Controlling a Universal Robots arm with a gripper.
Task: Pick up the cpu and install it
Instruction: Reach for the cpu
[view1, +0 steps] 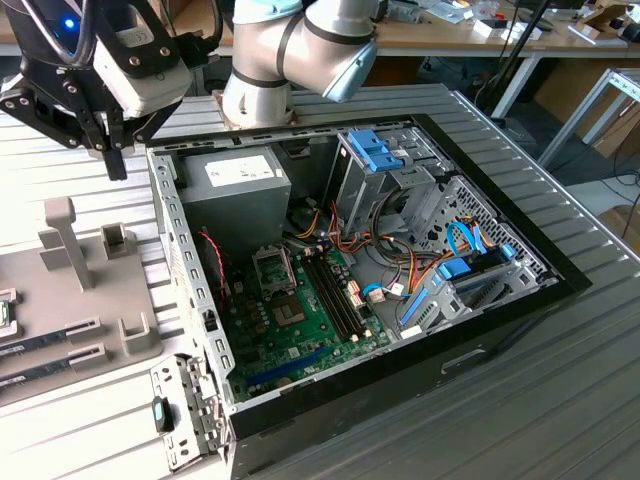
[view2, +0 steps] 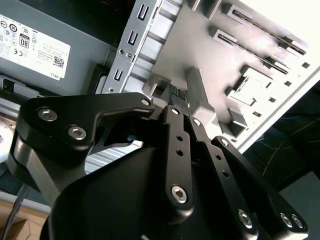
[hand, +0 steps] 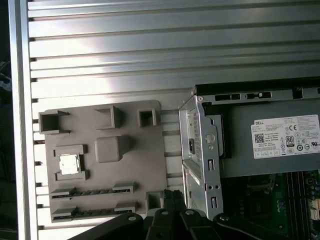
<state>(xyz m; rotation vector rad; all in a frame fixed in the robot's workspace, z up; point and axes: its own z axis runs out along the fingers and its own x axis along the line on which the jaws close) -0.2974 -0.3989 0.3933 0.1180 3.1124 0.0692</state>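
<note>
Hovering empty with fingers together, the gripper hangs near the grey tray, whose recess keeps the cpu flat for pickup.

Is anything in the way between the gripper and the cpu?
Nothing visible. The silvery square cpu lies uncovered in its recess of the grey moulded tray; the black gripper hangs above the tray's edge beside the computer case.

The exterior view looks obliquely down on the open case and grey tray. Both wrist views share tray and power supply, the second close behind the jaws.
</note>
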